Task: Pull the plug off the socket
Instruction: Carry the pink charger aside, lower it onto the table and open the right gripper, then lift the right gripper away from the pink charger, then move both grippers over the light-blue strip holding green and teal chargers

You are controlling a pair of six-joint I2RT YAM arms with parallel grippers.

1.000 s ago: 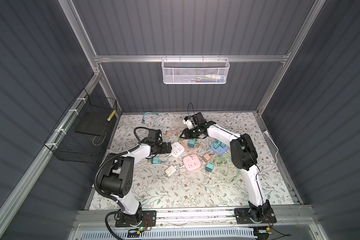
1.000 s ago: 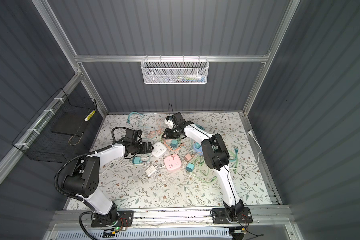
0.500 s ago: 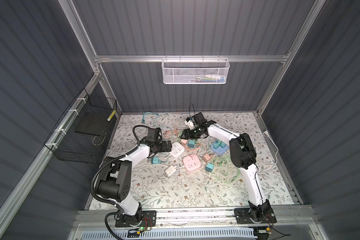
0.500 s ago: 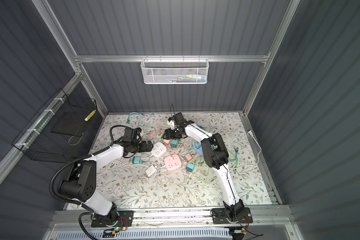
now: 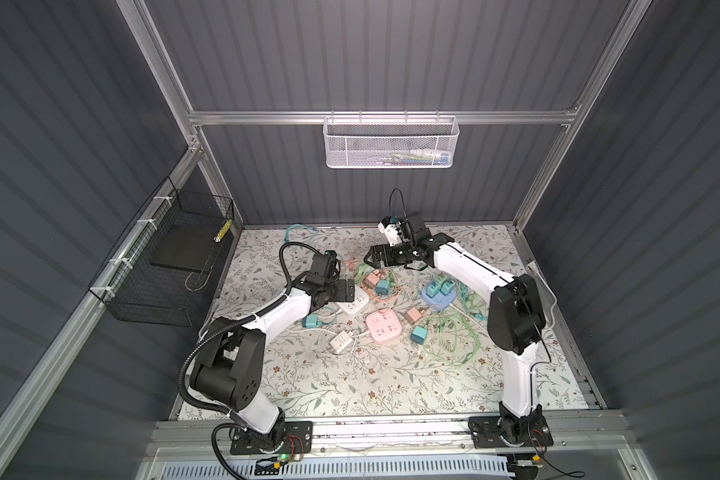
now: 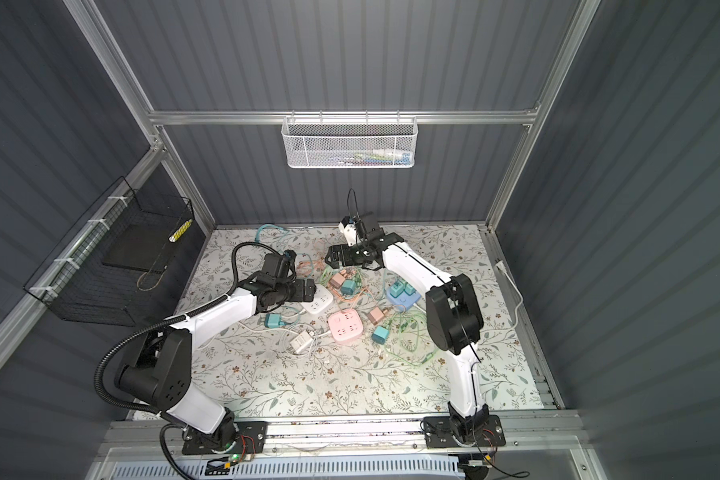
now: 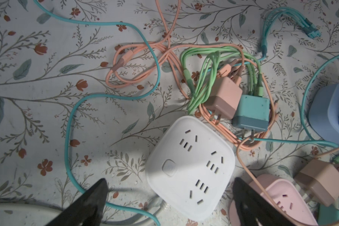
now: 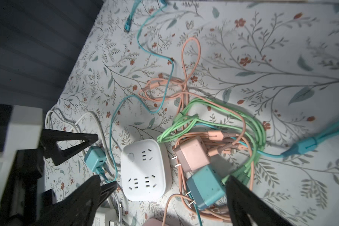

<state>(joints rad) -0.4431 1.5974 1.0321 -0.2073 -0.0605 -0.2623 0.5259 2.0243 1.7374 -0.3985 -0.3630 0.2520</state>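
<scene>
Hovering over the cable tangle, the right gripper (image 8: 162,179) stands spread wide and holds nothing. Close by, a pink plug (image 8: 192,153) and a teal plug (image 8: 205,187) lie loose on the counter (image 8: 262,49), prongs bare, just beside the white socket (image 8: 145,170), every slot on its face uncovered. The left gripper (image 7: 170,181) is likewise spread open, with that socket between its fingers.
</scene>
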